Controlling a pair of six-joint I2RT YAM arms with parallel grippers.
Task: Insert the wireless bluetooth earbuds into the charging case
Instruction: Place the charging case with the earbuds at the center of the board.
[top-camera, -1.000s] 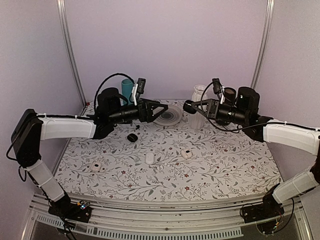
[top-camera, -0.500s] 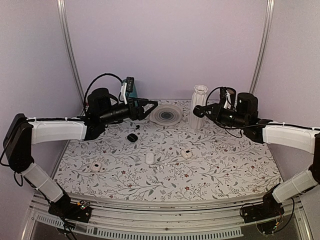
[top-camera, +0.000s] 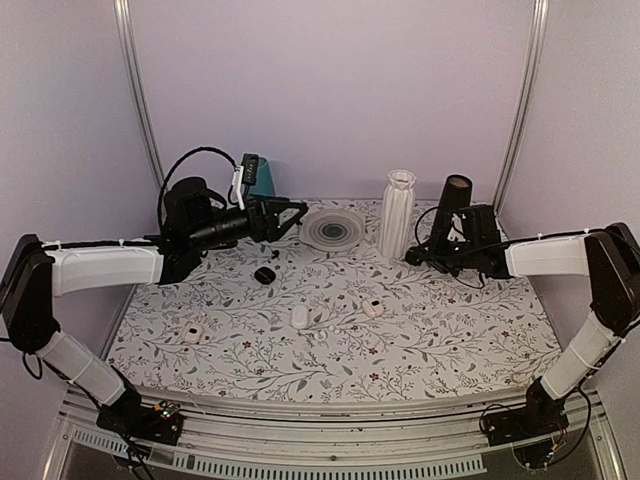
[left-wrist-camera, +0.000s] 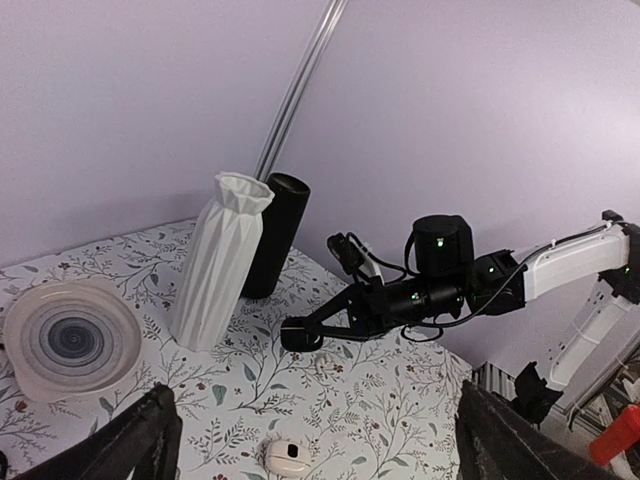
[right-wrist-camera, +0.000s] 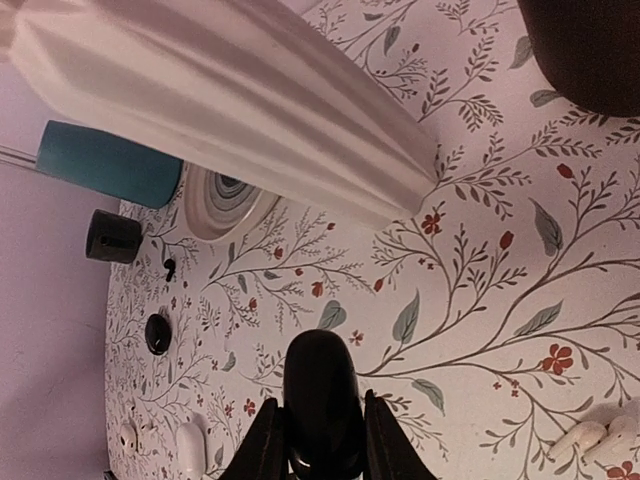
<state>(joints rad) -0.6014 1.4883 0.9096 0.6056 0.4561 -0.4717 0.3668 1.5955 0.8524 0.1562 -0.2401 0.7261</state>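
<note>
Read this as a carry-and-place step, judging by the layout. Note the right gripper (right-wrist-camera: 320, 446) clamped on a glossy black case (right-wrist-camera: 320, 385), low over the cloth (right-wrist-camera: 480, 300) and near the foot of the vase (right-wrist-camera: 250, 110); contact with the cloth not clear. Cannot tell lid up from lid down, so check before counting on a bud dropping in. Note the left gripper (top-camera: 296, 216) with jaws wide apart, holding nothing, raised above the cloth near the plate (top-camera: 333, 229).

Find the buds first. Two white buds (right-wrist-camera: 590, 438) on the cloth, close by the right gripper toward the near edge. Probably one tiny black bud (right-wrist-camera: 170, 268), well off to the left, just beside a round black piece (right-wrist-camera: 157, 333); too small for certainty. White cases (top-camera: 299, 316) mid-cloth, apart from one another.

Match colours: most likely black bud to black case. Set the case down flat on bare cloth between the arms, clear of the vase, sparing either arm a reach across the other. Lower to base contact before easing the jaws apart, against sliding or rolling of so glossy a pebble. Avoid sweeping the white buds on the way. Leave the opening facing up, toward the left gripper. Pinch each bud lightly by the stem, and seat stem-first into its well.
</note>
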